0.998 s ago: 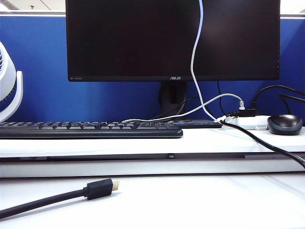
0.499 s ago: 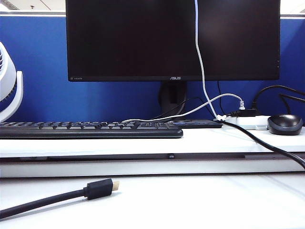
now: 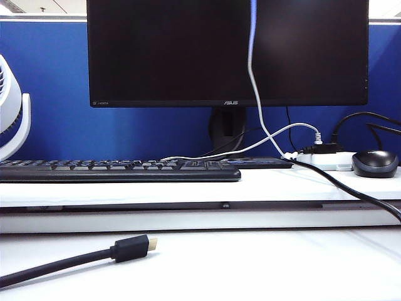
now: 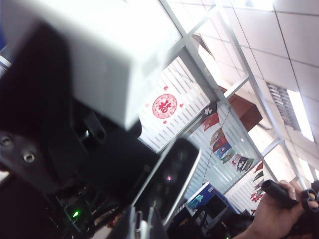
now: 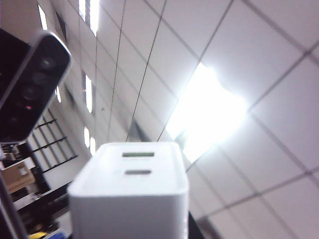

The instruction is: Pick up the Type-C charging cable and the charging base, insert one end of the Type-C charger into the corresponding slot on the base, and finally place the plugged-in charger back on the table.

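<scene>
The Type-C charging cable is hanging as a thin white line from above the top of the exterior view, running down in front of the black monitor and curving toward the right end of the raised ledge, where it is meeting the white power strip. Its upper end is leaving the frame, so what is holding it cannot be seen there.

The charging base is filling the lower middle of the right wrist view – a white block with two slots on its upturned face, both empty, pointing at the ceiling panels. The right gripper is not showing its fingers, but the block is sitting fixed close to the camera, so the right gripper is grasping the charging base, raised off the worktop.

The left gripper is out of the exterior view; in the left wrist view blurred white and black housing is showing against the ceiling. Its jaws are clenched; whether the cable is between them cannot be told.

On the ledge – a black keyboard toward the left, a dark mouse at the right end. On the worktop near its front left corner a thick black cable with a gold-tipped plug is lying.
</scene>
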Tool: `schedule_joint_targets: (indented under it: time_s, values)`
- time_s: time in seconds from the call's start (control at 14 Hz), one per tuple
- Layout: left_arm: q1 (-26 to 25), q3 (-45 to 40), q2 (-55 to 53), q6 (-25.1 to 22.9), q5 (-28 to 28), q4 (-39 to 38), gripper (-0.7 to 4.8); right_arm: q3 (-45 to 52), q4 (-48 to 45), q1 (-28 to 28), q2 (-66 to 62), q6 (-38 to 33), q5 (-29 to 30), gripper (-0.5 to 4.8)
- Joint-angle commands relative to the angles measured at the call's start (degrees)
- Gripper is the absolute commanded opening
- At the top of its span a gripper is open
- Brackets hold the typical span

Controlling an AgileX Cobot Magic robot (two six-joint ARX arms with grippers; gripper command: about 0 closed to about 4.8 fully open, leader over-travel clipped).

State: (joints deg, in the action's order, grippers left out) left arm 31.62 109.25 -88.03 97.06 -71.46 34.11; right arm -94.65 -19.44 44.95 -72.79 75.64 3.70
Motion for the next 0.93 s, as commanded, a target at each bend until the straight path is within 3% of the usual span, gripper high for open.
schedule_joint_targets:
  time_s: [0.07, 0.21, 0.5, 0.64, 0.78, 0.93]
  values:
    - [0.1, 0.3, 0.1, -1.2, -0.4, 0.9, -0.06, -0.3, 3.1, 0.0, 1.3, -2.6, -4.2, -0.01]
    - [0.1, 0.3, -0.1, -1.8, -0.7, 0.9, -0.06, -0.3, 15.5, 0.0, 3.1, -2.6, -3.4, -0.01]
    - [0.5, 0.3, -1.4, -3.7, -2.2, -0.2, -0.06, -0.3, 23.2, 0.0, 6.0, -3.3, -3.8, -0.01]
    - [1.8, 0.2, -2.3, -3.6, -2.8, -1.3, -0.06, -0.3, 20.7, -0.3, 6.4, -3.2, -3.0, -0.01]
    - [3.8, 0.3, -2.4, -1.0, -1.7, -0.3, -0.06, -0.3, 20.6, -0.3, 5.1, 5.0, 1.2, -0.01]
    - [3.9, 0.3, -2.4, 3.3, -1.6, 3.4, -0.06, -0.3, 19.0, -0.2, 3.8, 22.1, 1.2, -0.01]
